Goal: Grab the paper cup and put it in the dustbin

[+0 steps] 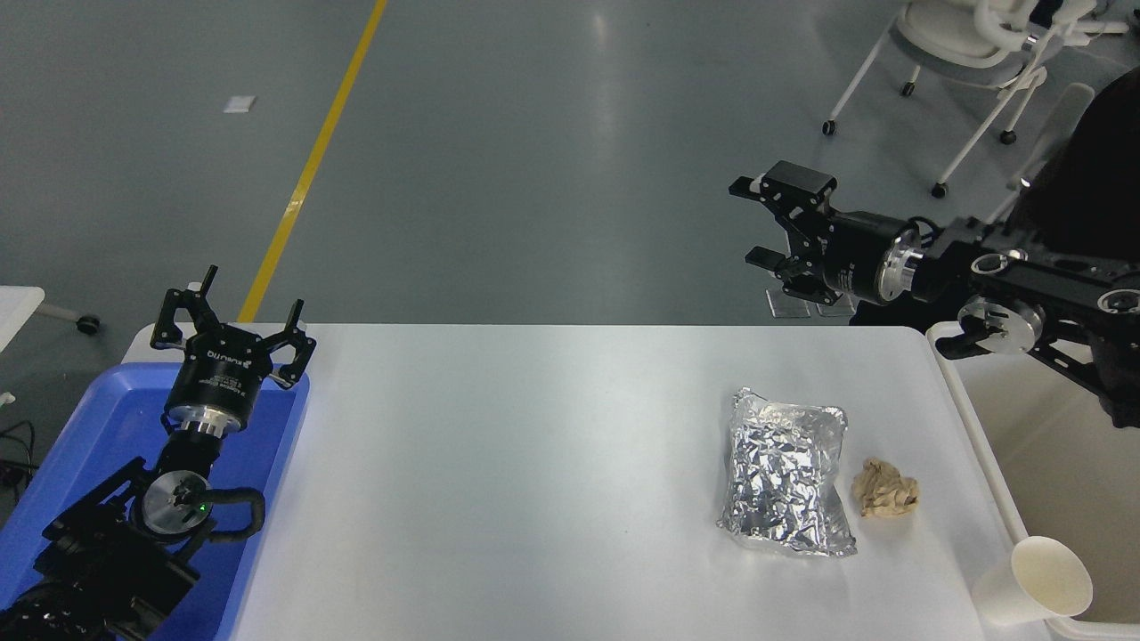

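The paper cup (1033, 583), small and white with a cream inside, lies tilted at the table's near right corner, resting against the rim of the dustbin (980, 445), a large off-white tub at the right edge. My right gripper (753, 223) is open and empty, held high beyond the table's far edge, pointing left, well away from the cup. My left gripper (232, 325) stays parked, open, over the blue tray at the lower left.
A crinkled silver foil packet (785, 472) and a crumpled tan paper ball (883, 488) lie on the table's right part. A blue tray (98, 445) sits at the left edge. A dark-clothed person (1091, 178) and white chairs are at the far right.
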{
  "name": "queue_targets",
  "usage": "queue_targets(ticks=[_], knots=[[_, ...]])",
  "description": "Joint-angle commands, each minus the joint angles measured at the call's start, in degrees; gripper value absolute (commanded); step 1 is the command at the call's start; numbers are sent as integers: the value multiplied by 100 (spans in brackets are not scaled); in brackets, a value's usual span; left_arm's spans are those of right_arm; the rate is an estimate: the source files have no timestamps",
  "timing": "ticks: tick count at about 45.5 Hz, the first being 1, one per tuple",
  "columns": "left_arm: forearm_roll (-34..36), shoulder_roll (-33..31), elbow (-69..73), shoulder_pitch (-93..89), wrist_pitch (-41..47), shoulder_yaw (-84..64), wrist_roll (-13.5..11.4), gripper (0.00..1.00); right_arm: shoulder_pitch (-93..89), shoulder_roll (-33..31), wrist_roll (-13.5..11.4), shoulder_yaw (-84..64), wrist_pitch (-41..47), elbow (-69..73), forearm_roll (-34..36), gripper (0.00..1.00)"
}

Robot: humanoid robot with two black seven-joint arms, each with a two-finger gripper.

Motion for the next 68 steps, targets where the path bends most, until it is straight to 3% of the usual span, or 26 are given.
queue_targets(ticks=[1, 8, 14, 18, 22, 24, 30, 36, 52, 59, 68], knots=[[-1, 0, -5, 0, 8, 2, 0, 100, 2080, -45, 43, -2557, 312, 965, -222, 100], [-1, 0, -5, 0, 8, -7, 9, 100, 3426, 201, 70, -3850, 786, 1669, -222, 100], [8, 0, -5, 0, 0, -7, 9, 100, 4410, 525, 289, -4694, 1348, 2275, -196, 100], [8, 0, -5, 0, 0, -7, 9, 100, 4912, 746, 640, -5011, 1892, 2583, -126, 100], [8, 0, -5, 0, 0, -7, 9, 100, 5412, 781, 1176, -5073, 2727, 2882, 15, 100], [8, 0, -5, 0, 0, -7, 9, 100, 5597, 790, 1265, -5082, 2834, 3005, 59, 100], [-1, 0, -5, 0, 0, -7, 17, 100, 5853, 1062, 1265, -5134, 2834, 3041, 261, 100], [-1, 0, 4, 9, 8, -16, 9, 100, 5950, 1528, 1204, -5424, 2834, 3093, 920, 100], [-1, 0, 4, 9, 26, -16, -9, 100, 6134, 1783, 993, -6075, 2834, 3269, 675, 100], [-1, 0, 4, 9, 26, -16, -18, 100, 6134, 1494, 1010, -6154, 2834, 3260, 157, 100], [-1, 0, 4, 9, 26, -16, -18, 100, 6108, 484, 1037, -6602, 2834, 3120, -1406, 100]])
